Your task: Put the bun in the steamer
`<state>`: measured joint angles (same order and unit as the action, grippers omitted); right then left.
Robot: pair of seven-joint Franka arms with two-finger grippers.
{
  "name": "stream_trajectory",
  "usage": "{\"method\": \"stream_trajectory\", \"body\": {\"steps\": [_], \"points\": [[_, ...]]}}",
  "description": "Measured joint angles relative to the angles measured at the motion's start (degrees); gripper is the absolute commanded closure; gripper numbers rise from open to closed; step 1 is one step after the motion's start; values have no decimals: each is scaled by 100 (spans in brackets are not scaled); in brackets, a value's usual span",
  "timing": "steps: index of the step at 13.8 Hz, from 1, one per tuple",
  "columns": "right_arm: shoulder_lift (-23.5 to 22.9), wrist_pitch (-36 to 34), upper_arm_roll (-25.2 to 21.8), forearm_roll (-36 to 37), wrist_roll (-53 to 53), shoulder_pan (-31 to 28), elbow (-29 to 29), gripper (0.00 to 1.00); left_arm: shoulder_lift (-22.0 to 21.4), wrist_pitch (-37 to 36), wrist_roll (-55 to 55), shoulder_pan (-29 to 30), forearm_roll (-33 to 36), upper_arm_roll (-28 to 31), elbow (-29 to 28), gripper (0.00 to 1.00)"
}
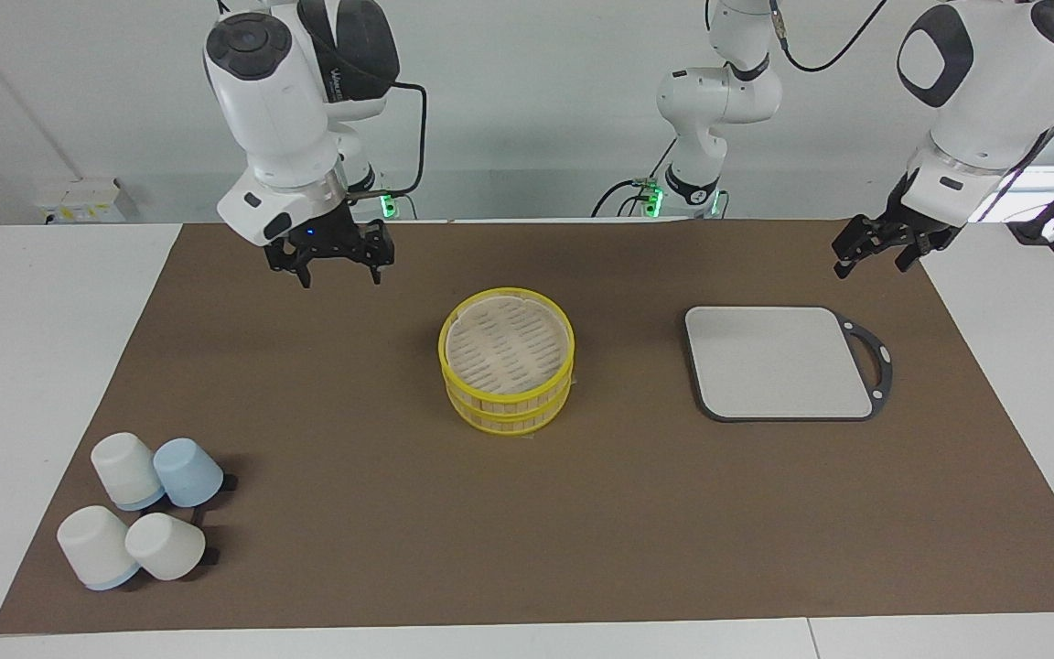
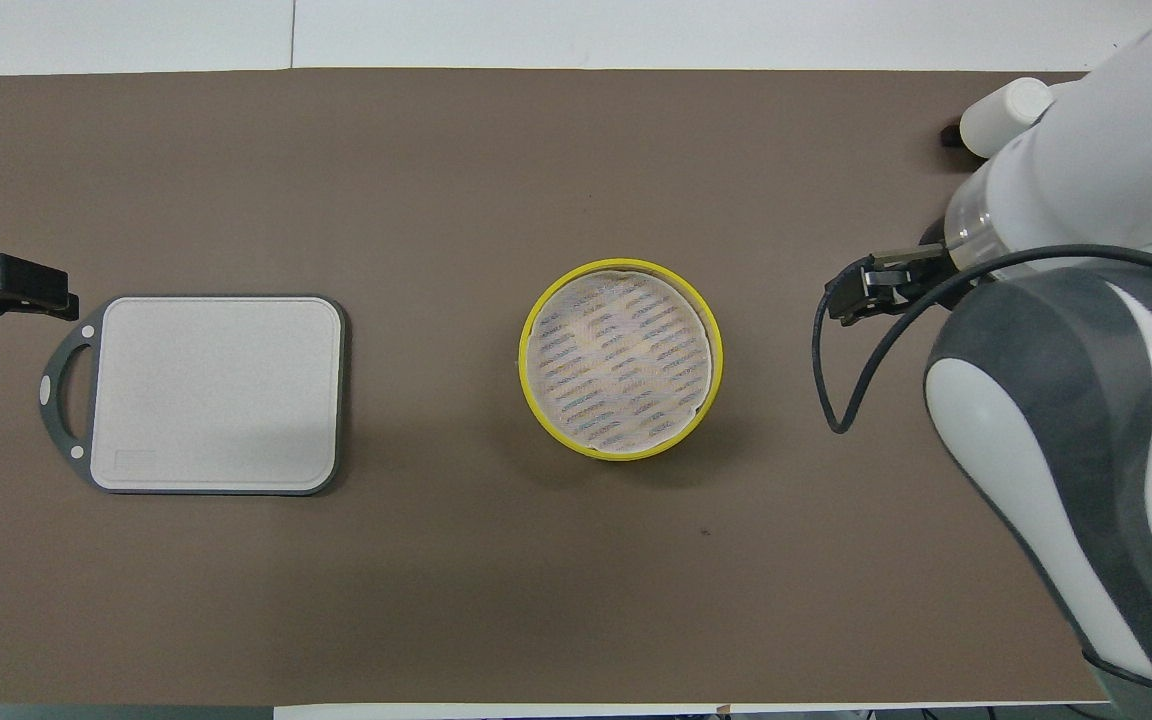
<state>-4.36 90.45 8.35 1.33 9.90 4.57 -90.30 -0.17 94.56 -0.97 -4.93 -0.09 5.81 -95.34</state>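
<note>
The steamer stands at the middle of the brown mat, two yellow-rimmed tiers stacked, lid off, only its pale slatted floor showing inside; it also shows in the overhead view. No bun and no lid are in view. My right gripper hangs open and empty above the mat toward the right arm's end, beside the steamer. My left gripper hangs open and empty above the mat's edge by the board's handle.
A grey rectangular board with a dark looped handle lies toward the left arm's end. Several upturned white and pale blue cups cluster at the right arm's end, farther from the robots; the right arm hides most of them from overhead.
</note>
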Motion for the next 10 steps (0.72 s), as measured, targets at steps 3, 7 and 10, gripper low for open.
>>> {"method": "stream_trajectory", "body": {"steps": [3,7,10], "points": [[75,20,-3,0,-449,-230,-12,0,0,0,0,2,0,2,0,0],[66,-45,-84,11,-487,-270,9,0,0,0,0,3,0,9,-5,0],[240,-351,-229,7,-492,-270,25,0,0,-1,0,-1,-2,-15,-11,0]]}}
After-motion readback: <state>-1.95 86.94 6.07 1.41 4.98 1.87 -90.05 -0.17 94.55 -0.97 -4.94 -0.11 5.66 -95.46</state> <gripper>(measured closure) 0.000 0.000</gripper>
